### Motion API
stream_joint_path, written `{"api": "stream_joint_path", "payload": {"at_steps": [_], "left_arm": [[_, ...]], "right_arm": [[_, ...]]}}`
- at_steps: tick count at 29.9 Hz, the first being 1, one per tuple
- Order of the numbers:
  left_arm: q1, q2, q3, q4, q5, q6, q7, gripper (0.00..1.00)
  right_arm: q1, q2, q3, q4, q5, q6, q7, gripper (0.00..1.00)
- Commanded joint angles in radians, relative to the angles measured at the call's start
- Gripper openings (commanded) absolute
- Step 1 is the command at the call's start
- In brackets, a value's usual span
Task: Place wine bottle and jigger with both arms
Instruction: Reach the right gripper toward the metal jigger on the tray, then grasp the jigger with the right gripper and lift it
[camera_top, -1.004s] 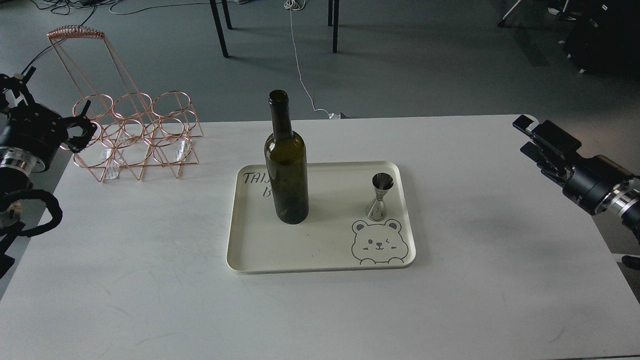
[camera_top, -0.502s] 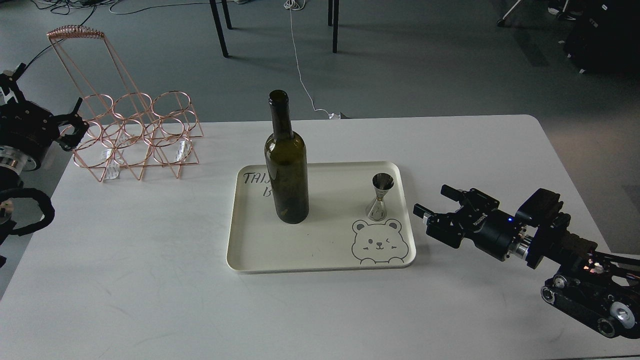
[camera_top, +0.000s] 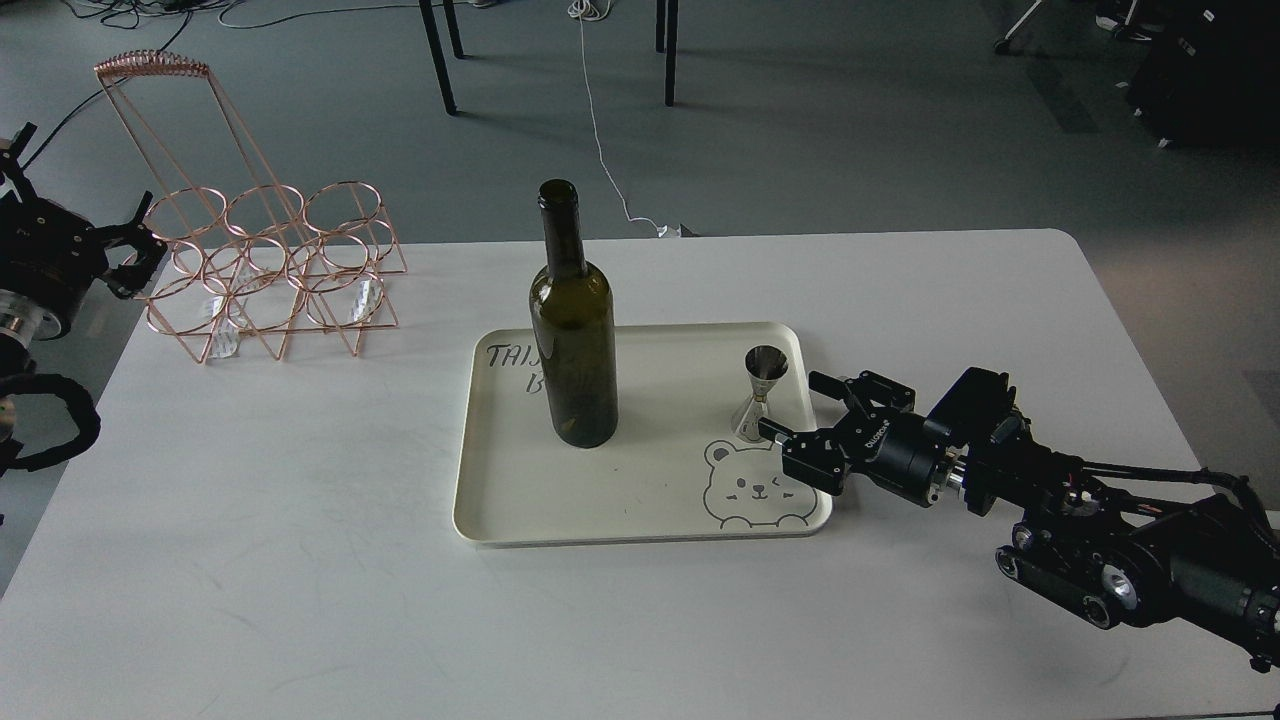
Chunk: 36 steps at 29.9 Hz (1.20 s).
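Your right claw (camera_top: 792, 408) is spread open, empty, just beside the jigger (camera_top: 760, 394); a skewed close could topple it. Left claw (camera_top: 135, 255) looks open, probably empty.

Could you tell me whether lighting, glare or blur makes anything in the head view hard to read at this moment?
In the head view the light is soft and even, with faint shadows beside the tray and under the right gripper. The wine bottle is sharp but dark, hiding part of the tray's lettering. The jigger shows small bright reflections. The left gripper is dark and small against the wire rack.
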<state>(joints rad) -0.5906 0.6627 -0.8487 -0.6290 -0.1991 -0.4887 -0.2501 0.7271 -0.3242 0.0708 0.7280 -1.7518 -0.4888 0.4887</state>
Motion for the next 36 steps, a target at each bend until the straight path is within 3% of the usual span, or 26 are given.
{"api": "stream_joint_path", "payload": {"at_steps": [1,4,7,11,19,26,36], "left_arm": [[0.000,0.001,-0.001,0.000,0.001,0.000,0.000,0.98],[0.000,0.001,0.000,0.000,0.001,0.000,0.000,0.98],[0.000,0.001,-0.001,0.000,0.001,0.000,0.000,0.98],[-0.002,0.000,-0.004,-0.001,-0.002,0.000,0.000,0.98],[-0.005,-0.002,-0.004,0.000,0.000,0.000,0.000,0.98],[-0.005,0.000,-0.004,0.000,-0.002,0.000,0.000,0.98],[-0.005,0.012,-0.003,-0.001,-0.002,0.000,0.000,0.98]], "right_arm": [[0.018,0.039,-0.002,-0.027,0.000,0.000,0.000,0.75],[0.021,0.042,0.000,-0.027,0.000,0.000,0.000,0.72],[0.025,0.045,-0.002,-0.027,0.000,0.000,0.000,0.59],[0.029,0.069,-0.002,-0.033,0.000,0.000,0.000,0.52],[0.031,0.077,-0.002,-0.050,0.000,0.000,0.000,0.22],[0.023,0.073,-0.002,-0.059,0.000,0.000,0.000,0.03],[0.034,0.048,0.035,-0.041,0.017,0.000,0.000,0.01]]}}
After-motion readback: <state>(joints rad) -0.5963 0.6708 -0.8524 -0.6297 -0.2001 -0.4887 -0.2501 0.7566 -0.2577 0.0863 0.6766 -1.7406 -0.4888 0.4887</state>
